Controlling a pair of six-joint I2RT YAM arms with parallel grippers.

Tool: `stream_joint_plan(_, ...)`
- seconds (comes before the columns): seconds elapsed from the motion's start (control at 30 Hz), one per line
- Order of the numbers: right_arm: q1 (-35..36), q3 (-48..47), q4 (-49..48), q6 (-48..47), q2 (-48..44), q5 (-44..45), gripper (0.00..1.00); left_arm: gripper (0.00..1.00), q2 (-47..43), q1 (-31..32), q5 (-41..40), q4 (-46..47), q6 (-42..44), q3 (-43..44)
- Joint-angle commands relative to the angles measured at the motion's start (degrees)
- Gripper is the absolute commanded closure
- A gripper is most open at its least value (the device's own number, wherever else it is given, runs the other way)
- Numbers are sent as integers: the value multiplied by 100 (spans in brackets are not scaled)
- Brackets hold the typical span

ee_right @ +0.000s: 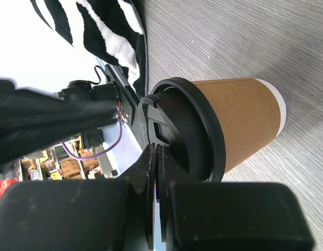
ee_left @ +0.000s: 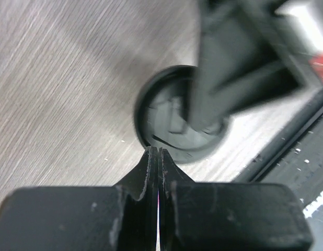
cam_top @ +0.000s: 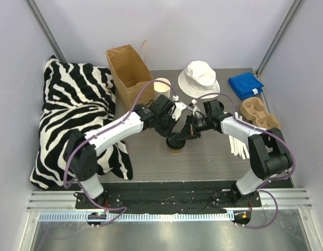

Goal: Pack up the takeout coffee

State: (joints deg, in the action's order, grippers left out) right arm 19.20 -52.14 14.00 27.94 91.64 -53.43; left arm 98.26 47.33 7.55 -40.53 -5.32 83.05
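Top external: takeout coffee outside bag

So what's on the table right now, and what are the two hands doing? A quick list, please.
coffee cup: upright, mid table, black lid on
left hand: shut, tip at the lid's rim
right hand: shut, tip beside the lid
paper bag: open, back left
spare cups: stacked beside the bag
cup tray: right side

Bright, even light; the takeout coffee looks blurred in left wrist view.
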Motion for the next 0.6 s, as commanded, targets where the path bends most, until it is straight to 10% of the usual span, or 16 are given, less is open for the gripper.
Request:
stream_joint_plan(0.0,22,-24,182,-290,83,606,97,100,-641,294,18,72,145,-112)
stream_joint_plan(0.57,22,-59,244,-325,162,614,97,100,-96,470,-43,371,251,-676)
